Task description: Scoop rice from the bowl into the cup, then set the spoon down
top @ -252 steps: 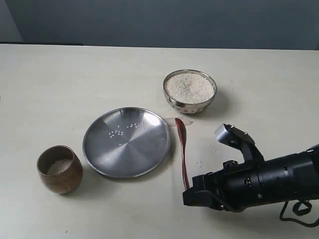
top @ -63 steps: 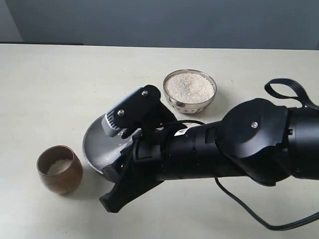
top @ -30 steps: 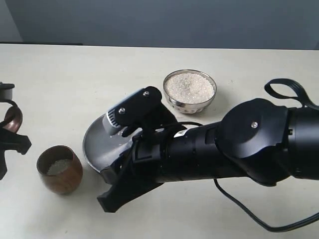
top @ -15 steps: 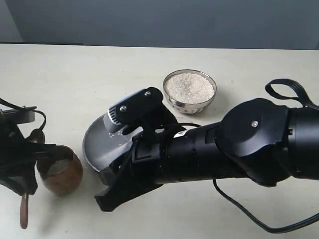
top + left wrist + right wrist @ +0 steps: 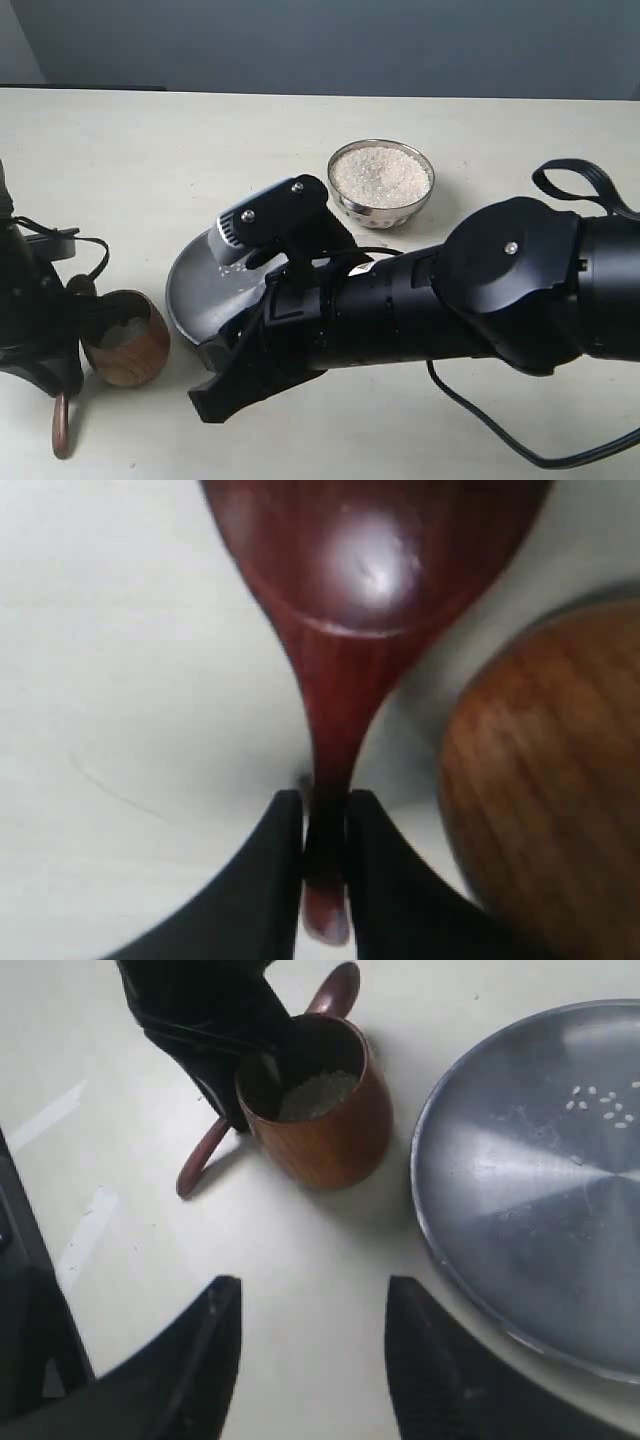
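We see the left claw (image 5: pixel 325 822) clamped on the thin handle of the spoon (image 5: pixel 365 570), the cup (image 5: pixel 545 800) just beside it, while the right claw (image 5: pixel 310 1355) gapes wide, facing that cup.

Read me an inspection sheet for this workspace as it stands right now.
Surface: pale table.
Job's things: steel bowl heaped with rice; wooden cup partly filled; spoon beside the cup.
Clutter: steel plate with stray grains.
Grippers: left tool shut on the spoon's handle; right tool open, empty.
Cables: black cable looping from the right arm, above the table.
Surroundings: dark wall behind.
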`<state>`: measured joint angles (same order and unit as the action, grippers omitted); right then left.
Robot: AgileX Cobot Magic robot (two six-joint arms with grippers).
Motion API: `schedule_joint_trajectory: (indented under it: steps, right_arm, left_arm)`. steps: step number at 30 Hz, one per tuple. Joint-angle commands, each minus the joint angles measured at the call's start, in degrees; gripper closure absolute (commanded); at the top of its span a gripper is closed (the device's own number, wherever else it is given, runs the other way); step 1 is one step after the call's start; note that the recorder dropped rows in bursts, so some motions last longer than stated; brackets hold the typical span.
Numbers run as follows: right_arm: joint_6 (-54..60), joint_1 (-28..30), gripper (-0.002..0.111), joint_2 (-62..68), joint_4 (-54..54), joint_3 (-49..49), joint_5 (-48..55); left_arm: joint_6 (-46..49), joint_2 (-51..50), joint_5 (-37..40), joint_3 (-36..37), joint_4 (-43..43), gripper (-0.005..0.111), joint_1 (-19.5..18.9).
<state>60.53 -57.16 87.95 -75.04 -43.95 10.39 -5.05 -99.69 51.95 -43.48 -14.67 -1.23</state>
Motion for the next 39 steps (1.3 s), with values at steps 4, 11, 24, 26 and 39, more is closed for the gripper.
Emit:
schedule_joint_trajectory:
  steps: [4,11,24,26,39]
  right_arm:
    - [0.21,-0.05,0.064,-0.37,0.03,-0.14,0.36]
    - [0.21,-0.05,0.064,-0.37,0.03,-0.14,1.47]
    - [0.21,-0.05,0.064,-0.37,0.03,-0.14,1.47]
    - [0.21,-0.05,0.064,-0.37,0.03,-0.14,1.47]
    - [0.07,-0.05,0.099,1.89,0.14,-0.14,1.74]
  left_arm:
    - [-0.46,-1.29,-3.67,1.70,0.82,0.106,0.25]
    - [-0.33,-0.09,-3.56,1.70,5.66,0.088,0.25]
    - [4.21,9.54,-0.84,-0.80,6.65,0.048,0.25]
    - [4.21,12.52,0.20,-1.18,7.44,0.048,0.25]
    - [16.00,28.62,14.19,1.21,-8.42,0.085,0.25]
